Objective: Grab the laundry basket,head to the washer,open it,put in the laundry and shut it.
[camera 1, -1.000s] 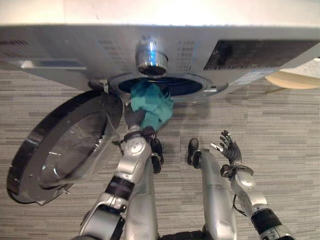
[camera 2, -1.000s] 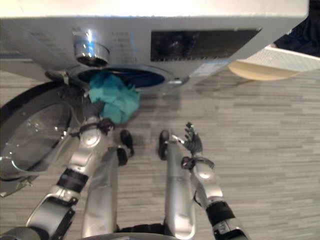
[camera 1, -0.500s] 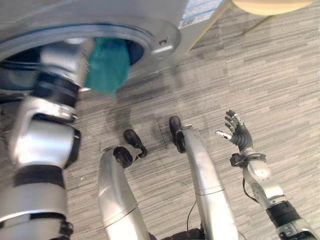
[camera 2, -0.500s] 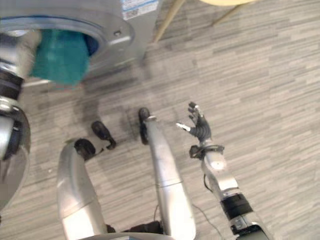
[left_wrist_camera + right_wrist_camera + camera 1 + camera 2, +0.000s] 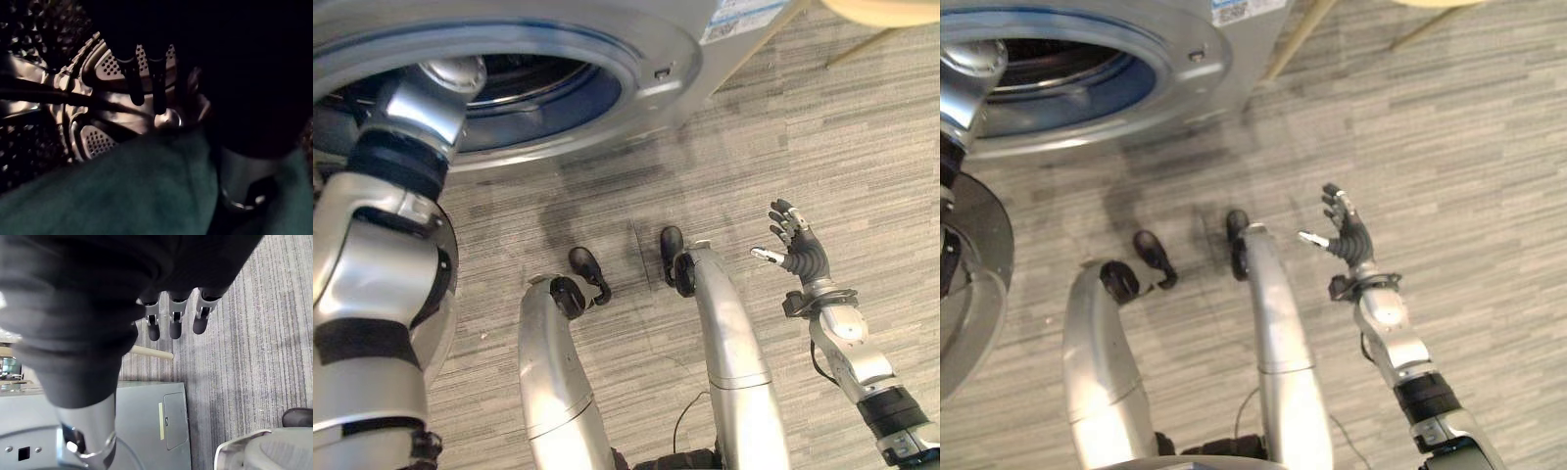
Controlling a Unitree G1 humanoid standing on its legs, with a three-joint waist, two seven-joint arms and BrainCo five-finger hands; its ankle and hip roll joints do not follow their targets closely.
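Grey striped carpet floor (image 5: 783, 127) runs under the scene, with the washer (image 5: 685, 39) standing at its far edge. Inside the dark drum, the left hand (image 5: 146, 81) shows its fingers (image 5: 137, 83) hanging fairly straight over the perforated metal wall (image 5: 107, 68), while the teal laundry (image 5: 122, 191) lies bunched just below them; whether the fingers grip the cloth cannot be told. From above, the left arm reaches into the washer's round opening (image 5: 529, 88), its ring rimmed in blue and silver. The open washer door (image 5: 964, 294) sits low at the robot's left. Well apart, on the robot's right, the right hand (image 5: 798, 250) is raised over bare floor with fingers spread and relaxed, holding nothing. Beyond the washer, a pale wooden furniture leg (image 5: 1298, 39) slants down to the floor.
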